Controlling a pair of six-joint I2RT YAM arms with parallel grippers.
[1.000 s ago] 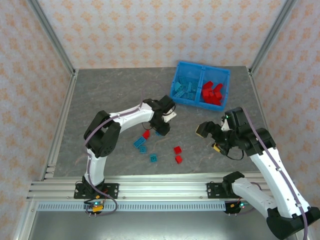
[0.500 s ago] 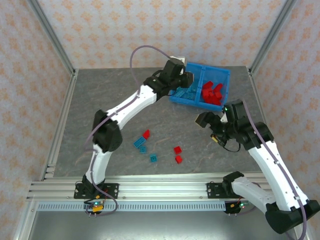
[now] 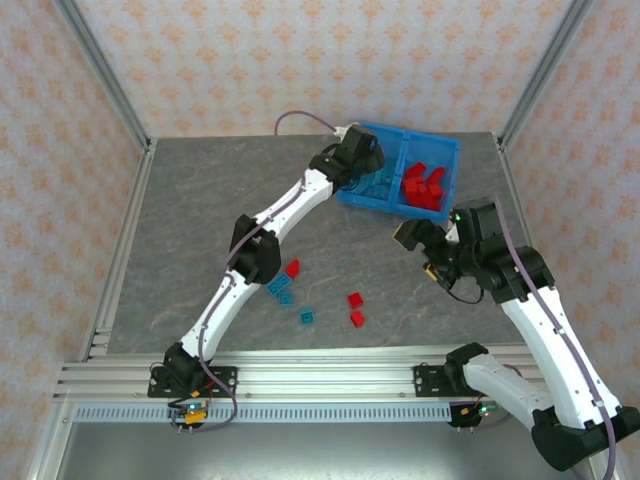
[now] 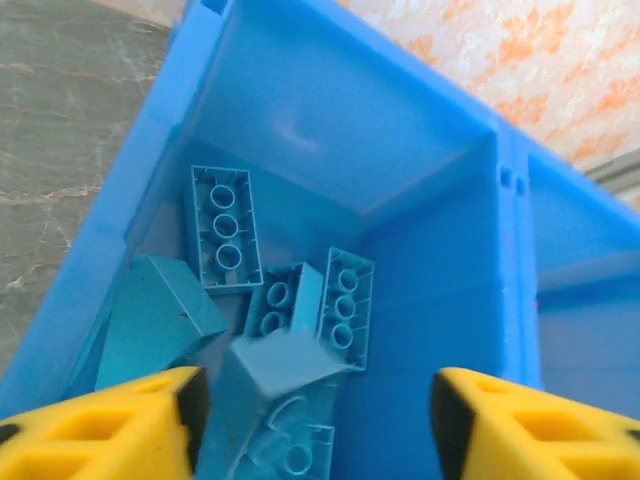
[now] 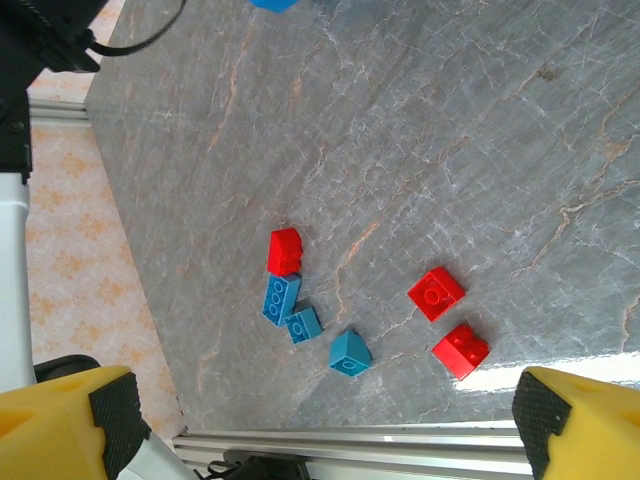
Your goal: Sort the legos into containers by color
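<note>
Overhead view: the blue bin (image 3: pixel 371 205) stands at the far right of the grey table (image 3: pixel 200 220), with a middle wall (image 3: pixel 398 168) splitting it into two compartments. The left compartment (image 3: pixel 358 150) holds a pile of teal-blue bricks (image 3: pixel 376 181), and the right compartment (image 3: pixel 447 165) holds red bricks (image 3: pixel 425 188).

The left gripper (image 3: pixel 365 160) hangs over the bin's left compartment. In the left wrist view its yellow fingers (image 4: pixel 140 415) stand spread with nothing between them, and the left gripper (image 4: pixel 315 400) sits above the teal-blue bricks (image 4: pixel 290 300), which lie jumbled against the bin wall (image 4: pixel 300 110).

The right gripper (image 3: pixel 410 236) hovers above the table just on the near side of the bin. In the right wrist view the right gripper (image 5: pixel 325 420) has its jaws wide apart and holds nothing.

Six bricks remain on the table, well apart from the bin on its near side. These are three loose red bricks (image 3: pixel 292 268) (image 3: pixel 355 299) (image 3: pixel 358 319) and three loose teal-blue bricks (image 3: pixel 277 286) (image 3: pixel 287 297) (image 3: pixel 308 317). The right wrist view shows them too: red (image 5: pixel 284 250) (image 5: pixel 436 293) (image 5: pixel 460 350) and teal-blue (image 5: pixel 281 298) (image 5: pixel 302 324) (image 5: pixel 349 353).
</note>
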